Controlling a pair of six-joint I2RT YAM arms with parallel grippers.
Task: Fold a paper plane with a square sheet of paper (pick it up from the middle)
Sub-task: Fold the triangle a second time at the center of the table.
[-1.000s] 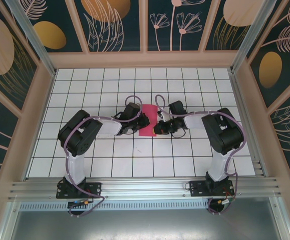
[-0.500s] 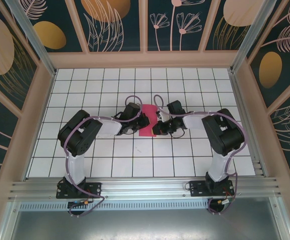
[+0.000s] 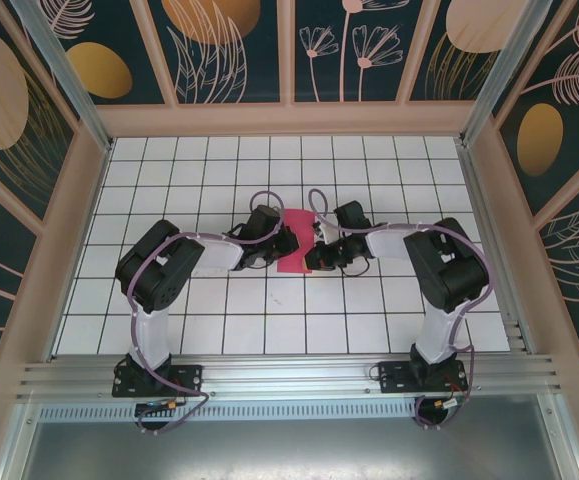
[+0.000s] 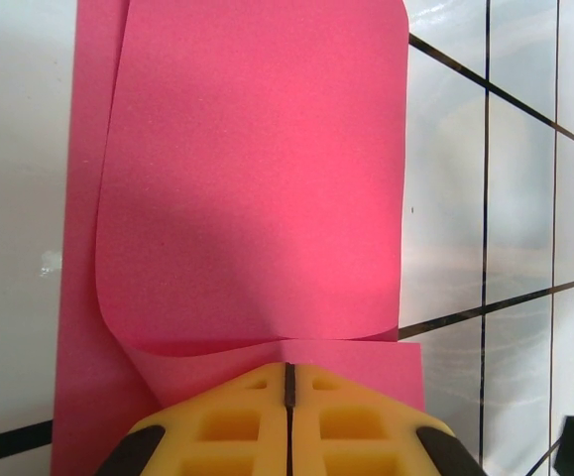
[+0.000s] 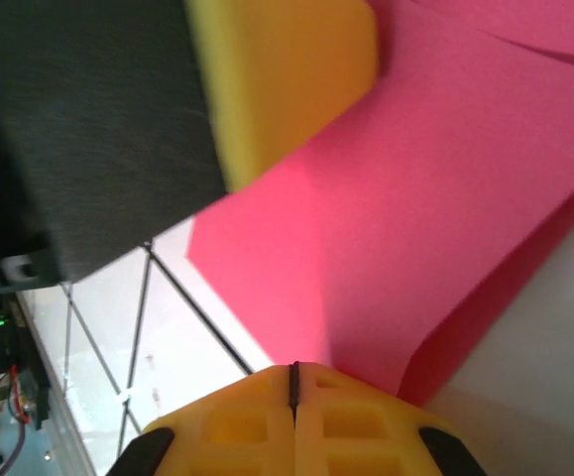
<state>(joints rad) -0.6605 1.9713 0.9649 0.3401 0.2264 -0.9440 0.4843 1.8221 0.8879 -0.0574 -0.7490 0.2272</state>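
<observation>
The square sheet of paper (image 3: pixel 296 240) is magenta-pink and lies doubled over into a narrow strip on the white tiles, between my two wrists. In the left wrist view its upper layer (image 4: pixel 257 178) curls above the lower one. My left gripper (image 4: pixel 288 369) is shut at that layer's near edge, which rises to a small peak at the jaw seam. My right gripper (image 5: pixel 293 369) is shut from the opposite side, where the paper (image 5: pixel 405 228) narrows into the seam along a shaded ridge. A left finger (image 5: pixel 287 69) hangs blurred over the sheet. From above, the left gripper (image 3: pixel 283 243) and right gripper (image 3: pixel 315 250) flank the strip.
The tiled white floor (image 3: pixel 269 320) is framed by wooden walls with patterned panels (image 3: pixel 229 50). An aluminium rail (image 3: pixel 289 375) carries both arm bases at the near edge. Purple cables (image 3: pixel 259 198) loop above the wrists. Bare tiles lie all round the sheet.
</observation>
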